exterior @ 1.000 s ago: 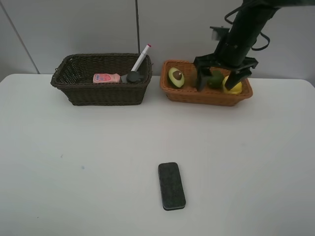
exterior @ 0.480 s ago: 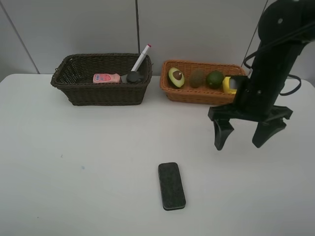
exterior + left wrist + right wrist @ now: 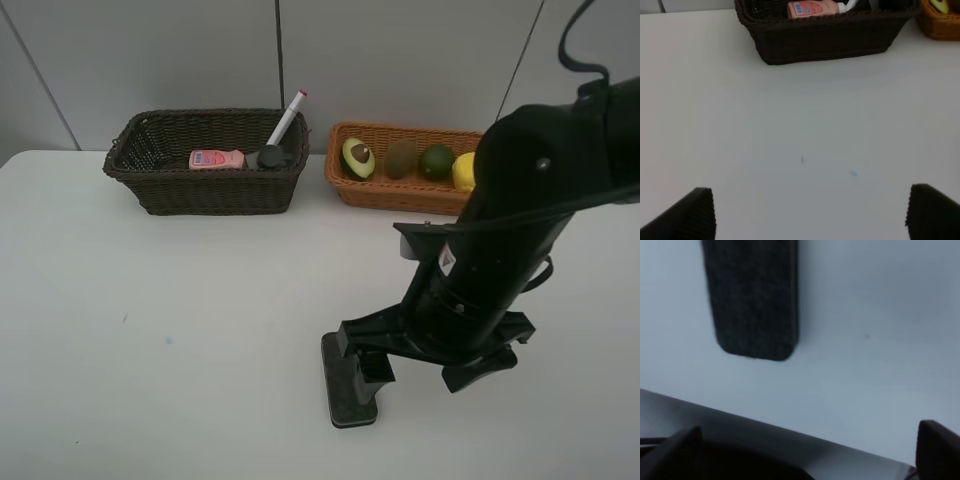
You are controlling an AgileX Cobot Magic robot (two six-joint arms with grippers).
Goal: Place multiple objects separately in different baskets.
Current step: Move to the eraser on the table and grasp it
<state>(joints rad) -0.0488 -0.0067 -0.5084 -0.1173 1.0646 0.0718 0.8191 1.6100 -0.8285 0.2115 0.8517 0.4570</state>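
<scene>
**Woven, matt, felt-like**

Coarse woven wicker on dark brown basket point(image 3: 205, 190) and orange-tan basket point(image 3: 400, 192). Smooth matt white on table point(image 3: 150, 330). Fuzzy, felt-like dark face on black eraser point(image 3: 752, 295). Glossy plastic on pink bottle point(image 3: 216, 159). Dull black finish on right gripper point(image 3: 430, 365).

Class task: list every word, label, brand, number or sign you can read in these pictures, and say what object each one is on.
Pink bottle in the dark brown basket: blue and red label print, too small and blurred to read.
Right arm: a small white sticker with a red mark, too small to read.
Black eraser, white marker, orange-tan basket: no text visible.
</scene>
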